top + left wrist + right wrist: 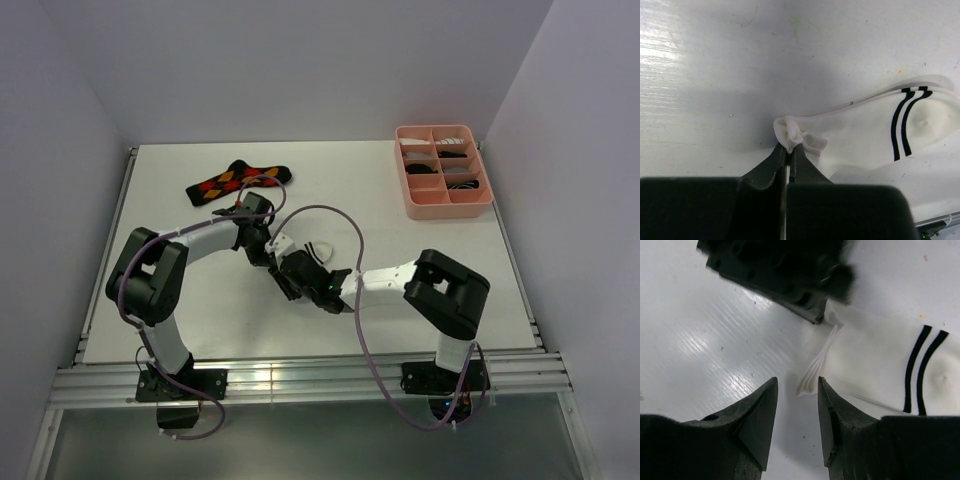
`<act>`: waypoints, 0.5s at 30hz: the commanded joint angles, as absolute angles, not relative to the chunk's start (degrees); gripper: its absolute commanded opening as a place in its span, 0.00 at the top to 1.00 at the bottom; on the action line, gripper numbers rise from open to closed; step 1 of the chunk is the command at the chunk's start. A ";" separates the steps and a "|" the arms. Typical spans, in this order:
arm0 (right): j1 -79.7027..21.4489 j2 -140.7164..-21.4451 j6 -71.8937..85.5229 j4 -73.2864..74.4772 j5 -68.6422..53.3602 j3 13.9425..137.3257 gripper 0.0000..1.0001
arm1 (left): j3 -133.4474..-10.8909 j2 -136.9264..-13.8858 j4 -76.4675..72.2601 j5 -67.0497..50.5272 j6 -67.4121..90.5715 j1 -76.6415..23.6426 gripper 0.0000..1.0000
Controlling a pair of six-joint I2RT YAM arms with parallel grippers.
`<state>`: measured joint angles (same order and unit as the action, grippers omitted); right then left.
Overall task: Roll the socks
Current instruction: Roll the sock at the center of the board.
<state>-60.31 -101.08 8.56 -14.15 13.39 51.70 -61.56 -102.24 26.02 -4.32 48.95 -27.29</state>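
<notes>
1. The white counter (330, 170) carries everything.
2. A pink tray (450, 208) sits far right. Its compartments hold dark and pale bundles, too small to make out.
3. An argyle sock (238, 181) lies flat, far left.
4. A white sock (865, 135) with two black stripes lies mid-counter.
5. The left gripper (788, 150) pinches the white sock's bunched edge. The right gripper (797, 382) stands part open, straddling a fold and holding nothing.
</notes>
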 commanded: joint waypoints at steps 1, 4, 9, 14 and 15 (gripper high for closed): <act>-62.75 -103.00 3.44 -18.27 22.13 54.23 0.55 | -62.75 -104.15 30.14 -5.36 46.67 -27.33 1.00; -63.81 -104.85 2.29 -18.98 24.60 55.54 0.55 | -63.19 -104.24 30.58 -5.45 46.41 -27.33 1.00; -64.07 -107.31 1.58 -19.77 27.33 56.69 0.55 | -63.63 -104.68 31.11 -6.15 45.97 -27.33 1.00; -64.07 -109.24 1.32 -19.34 27.60 57.83 0.55 | -63.90 -104.50 31.55 -6.06 45.70 -27.33 1.00; -64.07 -109.60 1.32 -19.34 27.68 57.74 0.55 | -63.98 -104.50 31.73 -6.15 45.79 -27.33 1.00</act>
<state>-63.88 -107.92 2.02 -17.10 24.82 55.37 -63.02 -103.04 28.40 -5.78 47.29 -27.29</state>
